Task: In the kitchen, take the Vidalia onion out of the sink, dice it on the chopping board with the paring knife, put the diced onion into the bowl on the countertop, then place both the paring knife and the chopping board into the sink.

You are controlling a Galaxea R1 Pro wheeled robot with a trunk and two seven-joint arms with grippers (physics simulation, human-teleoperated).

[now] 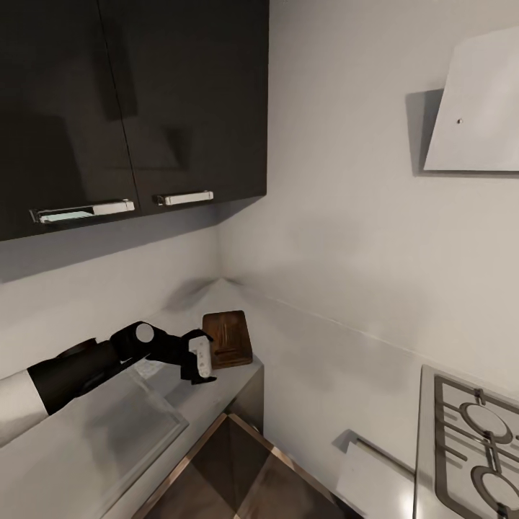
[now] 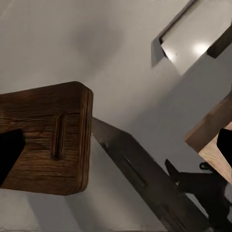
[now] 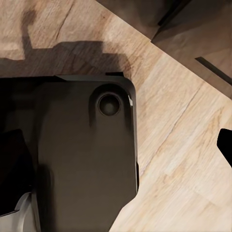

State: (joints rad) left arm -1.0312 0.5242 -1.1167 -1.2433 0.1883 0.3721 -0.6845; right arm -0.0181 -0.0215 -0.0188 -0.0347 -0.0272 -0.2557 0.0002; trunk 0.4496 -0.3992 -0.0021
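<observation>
Chopping board near edge hidden behind left gripper, stove cut off at frame edge

A rectangular dark brown wooden chopping board with rounded corners is shown with a visible grain and a slightly rough, matt face. The long grey counter under it is seen as smooth and glossy, with a thin metallic front edge. Matt to satin dark fronts are seen on the wall cabinets, fitted with brushed metal bar handles. The pale plank floor is rendered as matt light wood. A matt black, plastic-looking shell is shown on the left arm, and a steel-grey metal surface on the hob.
</observation>
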